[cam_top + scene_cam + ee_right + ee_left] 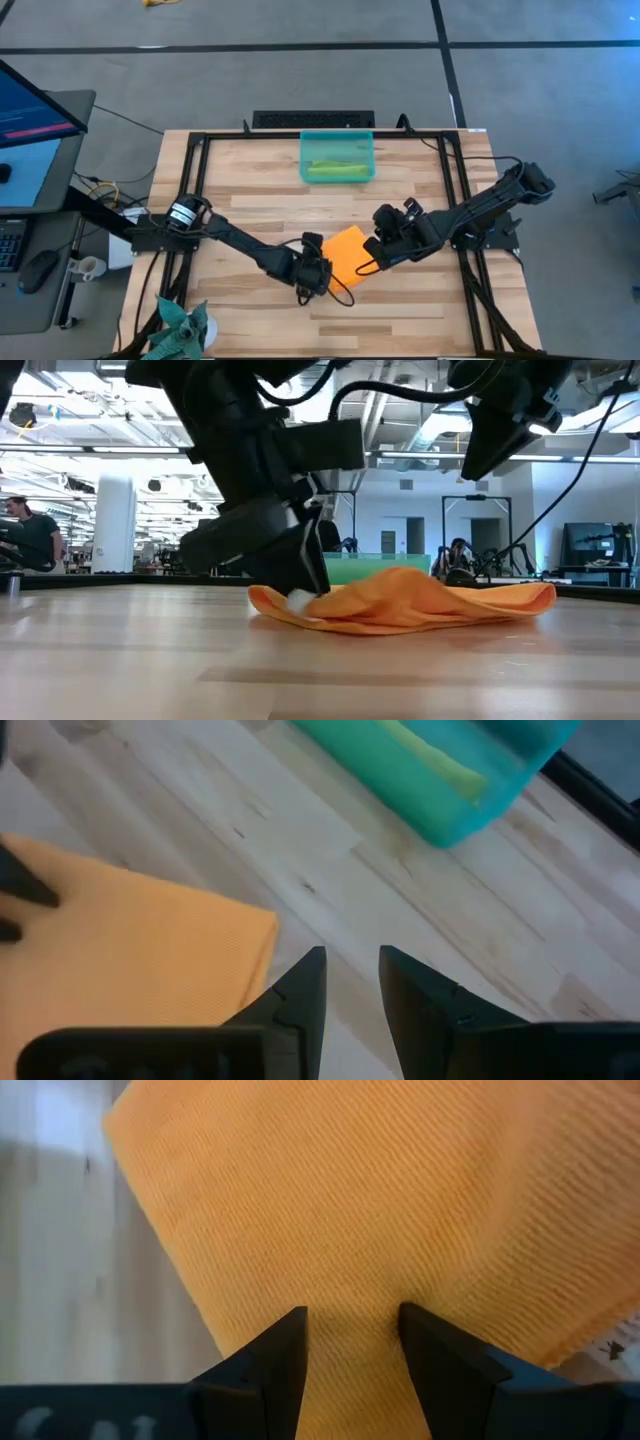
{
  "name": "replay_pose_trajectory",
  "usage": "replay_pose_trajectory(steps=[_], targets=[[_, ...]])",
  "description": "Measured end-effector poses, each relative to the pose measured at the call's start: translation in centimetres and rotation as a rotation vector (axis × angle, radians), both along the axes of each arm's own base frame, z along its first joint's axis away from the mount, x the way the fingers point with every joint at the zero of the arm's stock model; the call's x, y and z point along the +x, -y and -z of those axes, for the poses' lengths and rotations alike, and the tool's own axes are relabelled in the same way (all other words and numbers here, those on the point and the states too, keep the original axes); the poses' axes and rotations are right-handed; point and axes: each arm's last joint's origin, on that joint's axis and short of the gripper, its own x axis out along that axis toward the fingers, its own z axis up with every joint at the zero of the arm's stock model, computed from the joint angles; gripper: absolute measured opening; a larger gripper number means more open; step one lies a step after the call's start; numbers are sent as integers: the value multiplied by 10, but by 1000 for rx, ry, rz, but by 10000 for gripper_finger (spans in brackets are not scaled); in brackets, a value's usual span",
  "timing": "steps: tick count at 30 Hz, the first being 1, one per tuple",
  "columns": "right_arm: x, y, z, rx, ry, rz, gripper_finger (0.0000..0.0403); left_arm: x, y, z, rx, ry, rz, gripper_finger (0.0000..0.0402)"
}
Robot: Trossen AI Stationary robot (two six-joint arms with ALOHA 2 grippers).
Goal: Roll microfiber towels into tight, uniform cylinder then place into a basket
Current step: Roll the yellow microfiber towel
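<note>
The left fingers (352, 1345) are parted over the near edge of the bright orange microfiber towel (346, 254) lying mid-surface, while the right fingers (352, 982) hover slightly parted and empty at its far corner. The rolled lime green towel (335, 170) lies inside the translucent teal plastic basket (337, 139) at the light wooden surface's (420, 310) far edge.

Even, bright overhead light fills the room; ceiling strip lights (60, 448) glare in the low view. Soft shadows lie under the orange towel (400, 600) on the desk (120, 650). Both wrist views are blurred.
</note>
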Motion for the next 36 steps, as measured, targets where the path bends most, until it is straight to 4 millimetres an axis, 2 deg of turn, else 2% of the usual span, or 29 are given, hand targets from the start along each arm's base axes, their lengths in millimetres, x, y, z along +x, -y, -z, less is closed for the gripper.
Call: replay_pose_trajectory(steps=[6,11,15,19,22,29,32,36], targets=[[2,-1,0,15,17,-1,118,1,-30,1,201,-154,132,155],[2,-1,0,15,17,-1,118,-1,-61,3,409,-261,48,155],[2,-1,0,15,17,1,118,4,-73,-6,475,-227,-33,155],[2,-1,0,15,16,1,118,9,-74,-15,428,-166,-69,155],[2,-1,0,14,15,-1,118,18,-72,-22,357,-30,-115,155],[2,-1,-1,16,16,-2,118,43,-62,-32,23,311,-138,155],[2,-1,0,17,15,-2,118,47,-62,-33,-2,386,-148,155],[2,-1,0,16,13,-5,118,44,-62,-28,7,384,-136,155]])
